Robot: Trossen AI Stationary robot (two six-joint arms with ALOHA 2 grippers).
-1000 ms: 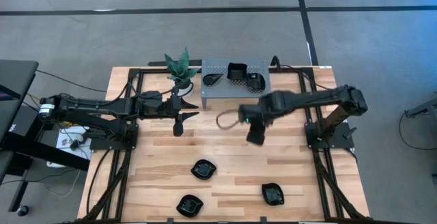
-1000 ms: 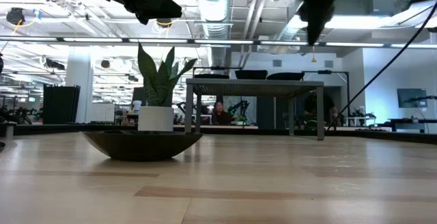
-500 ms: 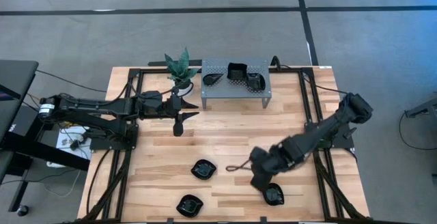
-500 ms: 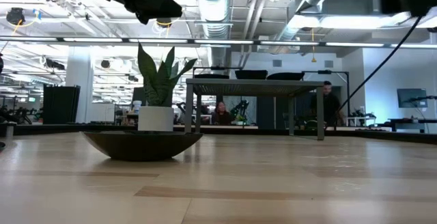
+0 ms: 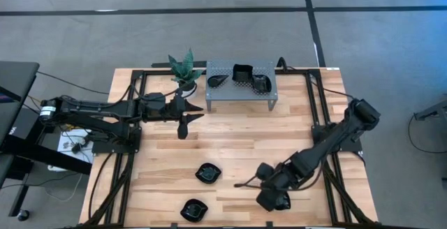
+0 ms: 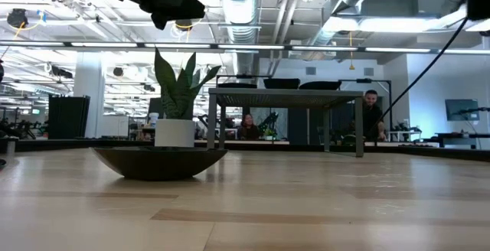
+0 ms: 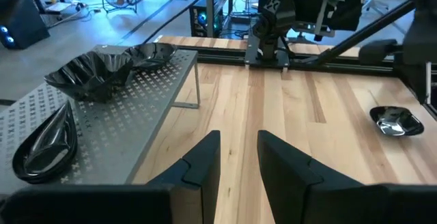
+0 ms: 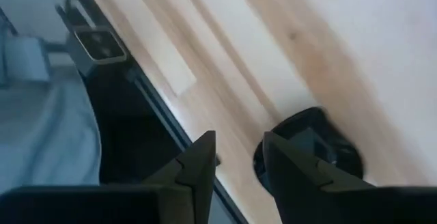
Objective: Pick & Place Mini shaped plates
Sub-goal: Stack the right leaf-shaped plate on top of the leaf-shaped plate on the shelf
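Three small black plates lie on the wooden table: one mid-table, one at the near edge, one near-right. Three more sit on the grey perforated rack at the far side. My right gripper is open and hovers right above the near-right plate, which shows just beyond one finger. My left gripper is open, held above the table left of the rack. In the low view one plate rests on its underside.
A potted plant stands left of the rack. Black frame rails run along the table's left and right sides. The near table edge and dark frame lie close to my right gripper. People sit in the room beyond the table.
My right gripper has swept from just in front of the rack toward the table's near edge and down, ending over the near-right plate, with its arm now stretched low across the right side. The plates have stayed where they were.
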